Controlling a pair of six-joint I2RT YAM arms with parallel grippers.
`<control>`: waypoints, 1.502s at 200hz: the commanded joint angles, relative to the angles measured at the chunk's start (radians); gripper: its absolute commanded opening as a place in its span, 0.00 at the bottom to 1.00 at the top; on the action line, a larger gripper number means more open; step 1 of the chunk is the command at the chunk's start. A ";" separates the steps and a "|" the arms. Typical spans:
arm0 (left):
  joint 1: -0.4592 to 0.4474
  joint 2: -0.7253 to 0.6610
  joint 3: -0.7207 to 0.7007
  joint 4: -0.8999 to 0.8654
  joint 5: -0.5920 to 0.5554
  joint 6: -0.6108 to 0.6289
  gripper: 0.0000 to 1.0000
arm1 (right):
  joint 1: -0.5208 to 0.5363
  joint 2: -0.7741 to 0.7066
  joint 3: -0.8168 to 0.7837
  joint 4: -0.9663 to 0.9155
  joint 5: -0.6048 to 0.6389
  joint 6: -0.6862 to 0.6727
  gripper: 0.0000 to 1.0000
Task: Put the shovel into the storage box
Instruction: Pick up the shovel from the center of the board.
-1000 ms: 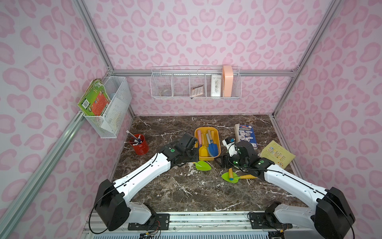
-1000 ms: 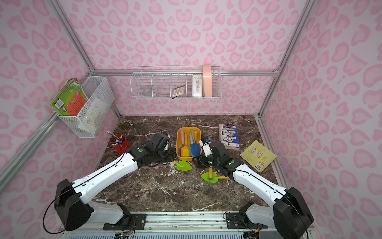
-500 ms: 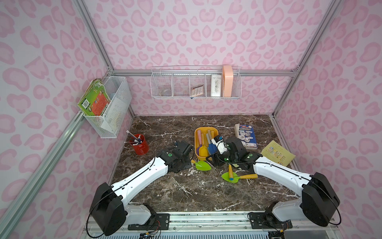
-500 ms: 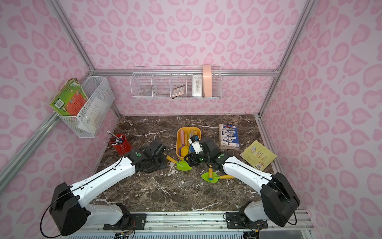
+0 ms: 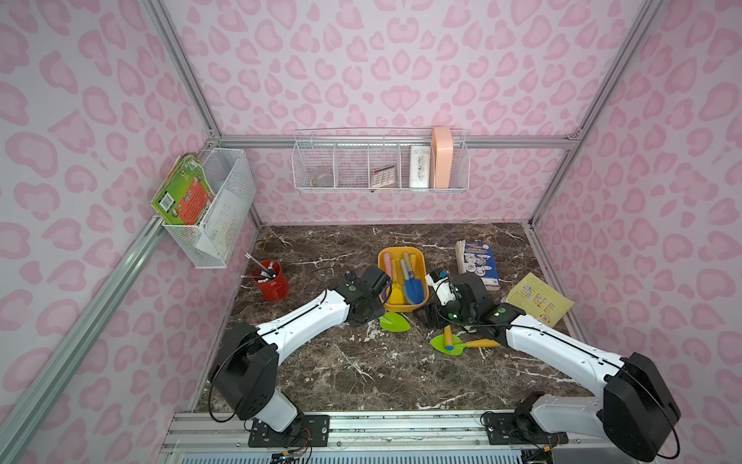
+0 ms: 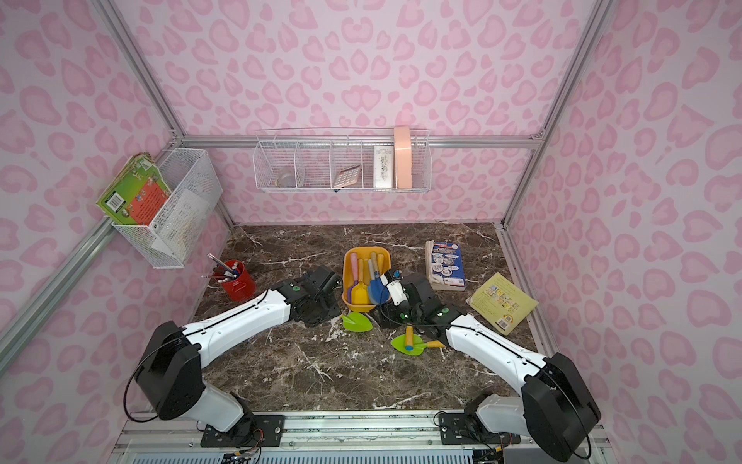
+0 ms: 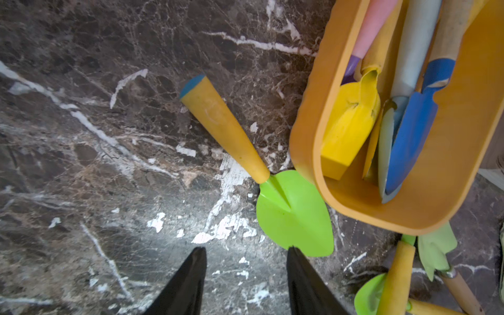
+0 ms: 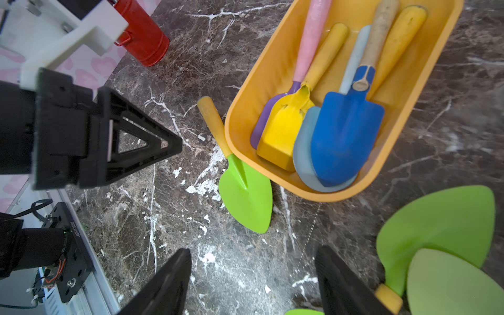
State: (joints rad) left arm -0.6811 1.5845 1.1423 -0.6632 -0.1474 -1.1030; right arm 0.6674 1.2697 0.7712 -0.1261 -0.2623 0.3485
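Two black fingers point(image 7: 188, 286) on the left gripper point(image 7: 246, 251), spread apart, nothing pinched between them. Hangs low over the dark marble table point(image 7: 109, 191), one fingertip above the tip of a green blade, well clear of it. Blade of the green shovel point(image 7: 294, 215), flat on the table and outside the storage box point(image 7: 304, 136). Yellow handle with a blue end cap, angled away along the box's long side. Blade just beside the box's rounded near corner. In both top views, handle hidden under the left wrist, only the blade showing.

Right gripper point(image 8: 253, 252) also spread wide and empty, low over the table on the near side of the box, green shovel's blade ahead of the gap between its fingers. Next to one finger, two more green blades point(image 8: 436, 231) overlapping, a yellow handle below them.

Inside the box, several shovels side by side, blades toward the near end: purple shovel point(image 8: 260, 125) with a pink handle, yellow shovel point(image 8: 283, 131), pale blue shovel point(image 8: 302, 163), blue shovel point(image 8: 346, 136).

Farther out, red pen cup point(image 5: 273, 283) by the left wall, thick book point(image 5: 478, 261) and yellow booklet point(image 5: 538, 299) to the right of the box, white wire baskets point(image 5: 379, 164) up on the walls.
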 commanded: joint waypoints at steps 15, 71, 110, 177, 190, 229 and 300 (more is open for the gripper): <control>0.012 0.075 0.033 0.023 -0.025 -0.076 0.55 | -0.023 -0.047 -0.039 0.006 0.012 0.020 0.75; 0.026 0.158 0.060 0.025 -0.039 -0.145 0.56 | -0.049 -0.100 -0.087 0.023 0.016 0.030 0.75; 0.035 0.207 0.084 0.041 -0.028 -0.159 0.55 | -0.060 -0.109 -0.093 0.022 0.013 0.029 0.74; 0.040 0.279 0.099 0.025 -0.038 -0.172 0.55 | -0.070 -0.122 -0.111 0.021 0.008 0.033 0.74; 0.040 0.289 0.099 0.025 -0.033 -0.175 0.54 | -0.074 -0.125 -0.114 0.022 0.009 0.034 0.74; 0.044 0.310 0.099 0.030 -0.040 -0.166 0.54 | -0.074 -0.127 -0.118 0.025 0.008 0.041 0.74; 0.048 0.325 0.086 0.042 -0.023 -0.147 0.39 | -0.075 -0.139 -0.126 0.025 0.017 0.045 0.74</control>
State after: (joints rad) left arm -0.6342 1.9022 1.2335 -0.6113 -0.1741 -1.2716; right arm 0.5919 1.1366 0.6495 -0.1085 -0.2501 0.3893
